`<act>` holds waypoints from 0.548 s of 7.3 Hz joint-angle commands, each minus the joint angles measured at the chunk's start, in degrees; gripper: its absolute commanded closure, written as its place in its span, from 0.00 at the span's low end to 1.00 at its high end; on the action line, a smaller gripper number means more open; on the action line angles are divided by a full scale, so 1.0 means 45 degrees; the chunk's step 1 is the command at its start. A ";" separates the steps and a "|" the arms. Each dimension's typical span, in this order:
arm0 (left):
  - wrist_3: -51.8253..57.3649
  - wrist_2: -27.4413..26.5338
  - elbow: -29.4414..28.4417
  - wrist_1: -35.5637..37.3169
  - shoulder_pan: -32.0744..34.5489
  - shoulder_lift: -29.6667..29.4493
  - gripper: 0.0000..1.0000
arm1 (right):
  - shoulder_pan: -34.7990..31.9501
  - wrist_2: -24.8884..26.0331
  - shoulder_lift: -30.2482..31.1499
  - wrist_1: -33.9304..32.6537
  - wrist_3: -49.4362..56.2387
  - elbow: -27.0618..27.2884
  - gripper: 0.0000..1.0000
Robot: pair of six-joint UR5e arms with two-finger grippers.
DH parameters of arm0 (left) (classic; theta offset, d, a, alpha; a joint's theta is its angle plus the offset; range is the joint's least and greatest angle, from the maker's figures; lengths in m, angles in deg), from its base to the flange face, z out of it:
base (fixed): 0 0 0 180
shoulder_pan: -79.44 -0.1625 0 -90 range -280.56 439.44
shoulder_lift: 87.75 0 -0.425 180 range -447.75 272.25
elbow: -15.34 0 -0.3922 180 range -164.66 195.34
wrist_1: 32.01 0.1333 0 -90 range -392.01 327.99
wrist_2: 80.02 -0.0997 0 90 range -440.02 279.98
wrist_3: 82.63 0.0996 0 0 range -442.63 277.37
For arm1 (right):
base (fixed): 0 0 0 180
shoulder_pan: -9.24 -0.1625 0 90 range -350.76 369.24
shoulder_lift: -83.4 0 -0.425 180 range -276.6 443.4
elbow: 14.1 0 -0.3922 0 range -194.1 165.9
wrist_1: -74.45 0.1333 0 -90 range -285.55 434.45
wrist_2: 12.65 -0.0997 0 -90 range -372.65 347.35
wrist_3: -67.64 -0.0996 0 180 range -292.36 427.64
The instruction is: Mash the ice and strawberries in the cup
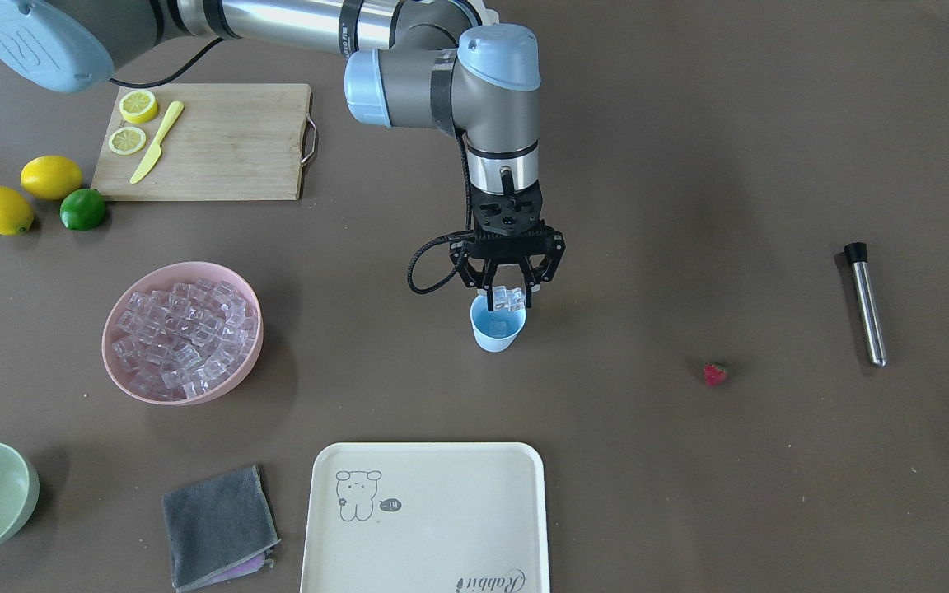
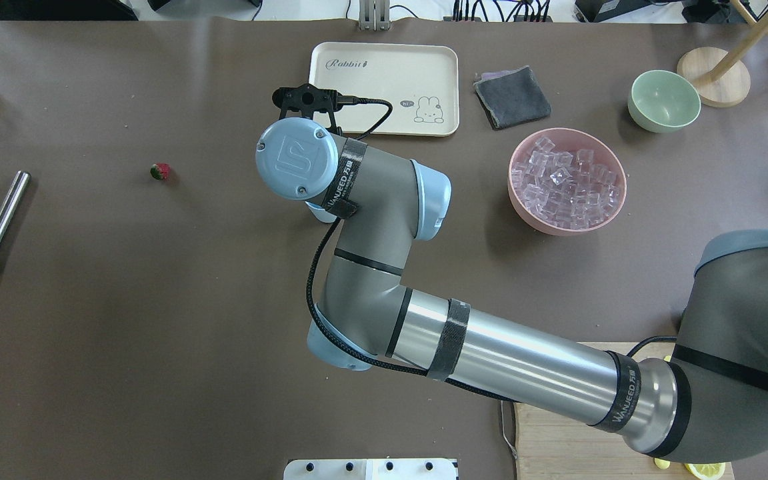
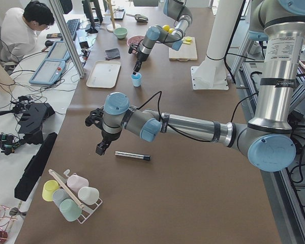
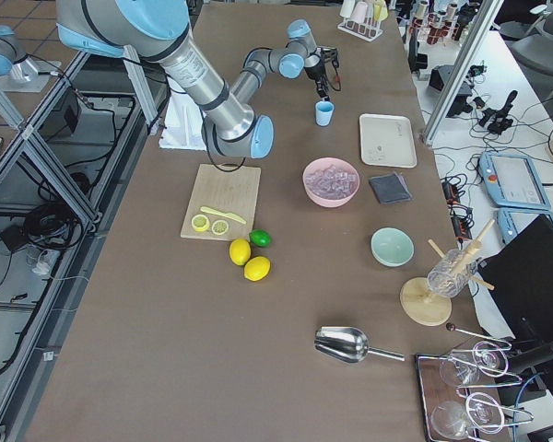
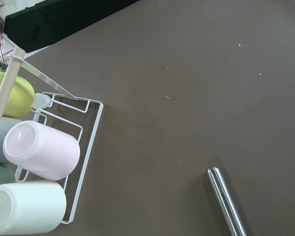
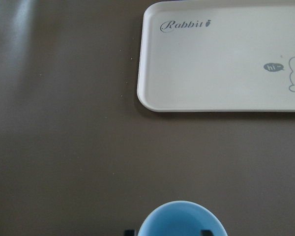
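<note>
The right hand (image 1: 507, 290) is closed on the ice (image 1: 508, 298) directly above the cup (image 1: 497, 333), which stands near the middle of the worktop. Release is best made only once the cubes are centred over the mouth and lowered close to the rim, so that none bounce out. The strawberry (image 1: 715, 374) lies well apart, toward the end at the robot's left. The left hand (image 3: 100, 148) is fully open. "Rabbit" and "hi~" are printed on the tray (image 6: 187, 73); "WANJEED" is read on an arm strap (image 2: 626, 395).
</note>
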 commanded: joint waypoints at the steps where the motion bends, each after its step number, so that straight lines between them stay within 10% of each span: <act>1: -0.0019 0.0005 0.0070 -0.0077 0.0015 0.0019 0.03 | -0.0078 0.0010 0.0078 -0.0010 0.0002 -0.0017 1.00; 3: -0.0019 0.0005 0.0090 -0.0077 0.0015 0.0019 0.03 | -0.0079 0.0087 0.0078 0.0010 0.0002 -0.0076 1.00; 4: -0.0019 0.0005 0.0032 -0.0077 -0.0004 0.0000 0.03 | -0.0079 0.0088 0.0098 0.0010 0.0002 -0.0134 0.71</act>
